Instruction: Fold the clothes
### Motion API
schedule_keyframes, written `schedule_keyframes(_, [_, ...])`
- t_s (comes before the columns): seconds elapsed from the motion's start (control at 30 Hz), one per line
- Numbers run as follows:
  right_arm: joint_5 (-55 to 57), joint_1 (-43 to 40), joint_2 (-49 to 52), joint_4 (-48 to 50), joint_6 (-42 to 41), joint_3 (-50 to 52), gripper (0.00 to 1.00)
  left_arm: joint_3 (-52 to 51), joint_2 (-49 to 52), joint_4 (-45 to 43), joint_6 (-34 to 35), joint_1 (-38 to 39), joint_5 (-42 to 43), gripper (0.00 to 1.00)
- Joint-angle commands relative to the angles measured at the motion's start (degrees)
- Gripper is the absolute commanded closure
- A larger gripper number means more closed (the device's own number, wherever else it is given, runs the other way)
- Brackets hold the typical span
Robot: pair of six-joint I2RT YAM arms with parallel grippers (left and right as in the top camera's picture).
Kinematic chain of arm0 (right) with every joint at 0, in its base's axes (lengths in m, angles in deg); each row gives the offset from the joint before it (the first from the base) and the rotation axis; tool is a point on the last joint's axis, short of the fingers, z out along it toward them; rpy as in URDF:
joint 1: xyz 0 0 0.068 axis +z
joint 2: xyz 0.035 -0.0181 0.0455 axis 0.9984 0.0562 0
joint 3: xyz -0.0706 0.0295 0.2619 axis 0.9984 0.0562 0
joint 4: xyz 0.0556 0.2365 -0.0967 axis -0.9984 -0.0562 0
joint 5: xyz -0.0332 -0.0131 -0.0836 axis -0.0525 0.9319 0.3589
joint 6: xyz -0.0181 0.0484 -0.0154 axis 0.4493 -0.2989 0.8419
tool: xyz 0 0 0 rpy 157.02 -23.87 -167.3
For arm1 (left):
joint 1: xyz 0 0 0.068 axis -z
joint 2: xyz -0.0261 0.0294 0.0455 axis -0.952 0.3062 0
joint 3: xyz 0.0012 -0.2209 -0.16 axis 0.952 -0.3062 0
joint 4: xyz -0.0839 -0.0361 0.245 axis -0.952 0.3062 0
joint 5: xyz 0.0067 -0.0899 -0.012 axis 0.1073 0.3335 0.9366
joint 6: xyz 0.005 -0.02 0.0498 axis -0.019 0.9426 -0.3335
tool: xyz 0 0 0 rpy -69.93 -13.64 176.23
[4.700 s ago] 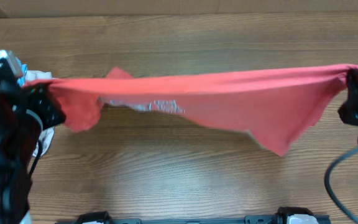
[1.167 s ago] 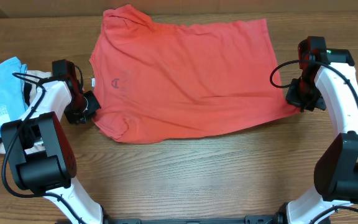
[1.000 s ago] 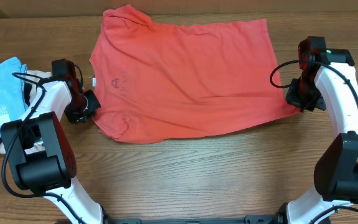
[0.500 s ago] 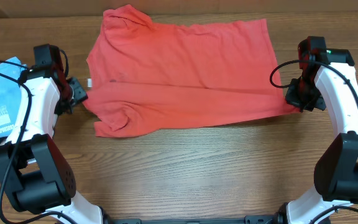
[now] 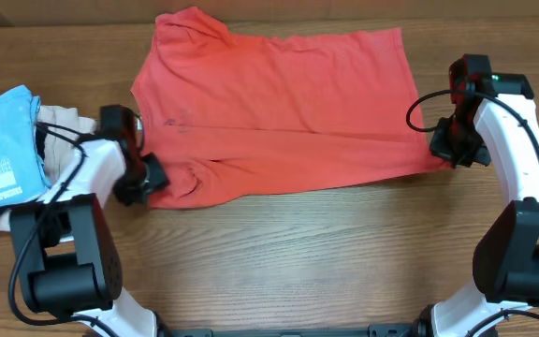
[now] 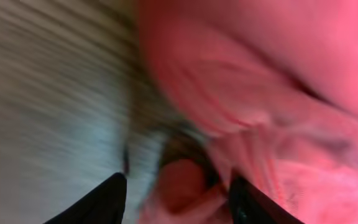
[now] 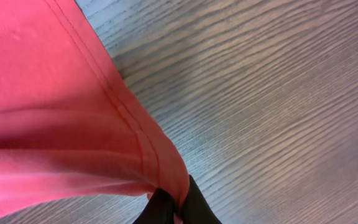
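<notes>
Pinching the hem of the coral-red short-sleeved T-shirt [image 5: 279, 112], the right claw [image 7: 173, 208] is showing its grip only in its wrist view; the left claw [image 6: 179, 199] is gaping, blurred, at the sleeve.

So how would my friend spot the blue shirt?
Start at the wooden table and its big coral-red T-shirt. Look left of it, at the overhead picture's edge. There, beside a beige garment, lies the light blue tee, the only blue, lettered one.
</notes>
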Motion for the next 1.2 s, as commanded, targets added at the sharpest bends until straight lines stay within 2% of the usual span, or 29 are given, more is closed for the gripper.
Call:
schedule_keyframes(0.0, [0.31,-0.59,-0.90,0.15,-0.44,-0.02,0.96,-3.45,-0.35,-4.42,-0.59,2.43,2.25,0.45])
schedule_keyframes(0.07, [0.31,-0.59,-0.90,0.17,-0.44,-0.02,0.96,-3.74,-0.35,-4.15,-0.39,3.08,2.34,0.56])
schedule_keyframes(0.13, [0.31,-0.59,-0.90,0.17,-0.44,-0.02,0.96,-3.72,-0.37,-1.38,-0.42,3.50,4.94,0.79])
schedule_keyframes(0.17, [0.31,-0.59,-0.90,0.15,-0.44,-0.02,0.96,-3.69,-0.37,0.61,-0.42,3.50,7.30,0.94])
schedule_keyframes(0.2, [0.31,-0.59,-0.90,0.13,-0.44,-0.02,0.96,-3.69,-0.37,2.82,-0.42,3.50,9.77,0.96])
schedule_keyframes(0.27, [0.31,-0.59,-0.90,0.11,-0.44,-0.02,0.96,-3.69,-0.37,10.03,-1.38,3.28,18.23,0.96])
schedule_keyframes(0.4, [0.33,-0.59,-0.90,0.11,-0.24,-0.02,0.96,-3.69,-0.37,20.44,-14.56,3.26,38.32,0.96])
schedule_keyframes(0.5, [0.33,-0.59,-0.90,0.13,-0.20,-0.02,0.96,-3.69,-0.37,25.68,-20.74,3.39,47.41,0.96])
schedule_keyframes(0.53, [0.33,-0.59,-0.90,0.11,0.00,-0.02,0.96,-3.72,-0.37,29.53,-24.48,3.45,49.88,0.88])
schedule_keyframes(0.57, [0.33,-0.59,-0.90,0.13,0.00,-0.02,0.96,-3.72,-0.37,32.41,-27.28,3.63,49.94,0.75])
schedule_keyframes(0.77, [0.31,-0.59,-0.90,0.39,-0.02,-0.02,0.96,-4.00,-0.37,34.82,-29.86,6.16,49.57,0.74])
schedule_keyframes(0.83, [0.31,-0.59,-0.90,0.39,-0.02,-0.02,0.96,-3.98,-0.37,33.68,-29.53,6.95,46.58,0.74])
schedule_keyframes(0.93, [0.28,-0.59,-0.90,0.42,-0.04,-0.02,0.96,-4.00,-0.37,29.22,-24.22,7.23,37.22,0.74])
schedule_keyframes(1.0, [0.28,-0.59,-0.90,0.35,-0.04,-0.02,0.96,-4.00,-0.37,25.18,-18.14,7.23,29.73,0.74])
schedule_keyframes(1.07, [0.31,-0.59,-0.90,0.35,-0.02,-0.02,0.96,-4.00,-0.37,22.73,-16.24,7.23,28.24,0.75])
schedule_keyframes(1.17, [0.31,-0.59,-0.90,0.37,-0.04,-0.02,0.96,-3.98,-0.37,22.93,-16.24,7.26,30.05,0.90])
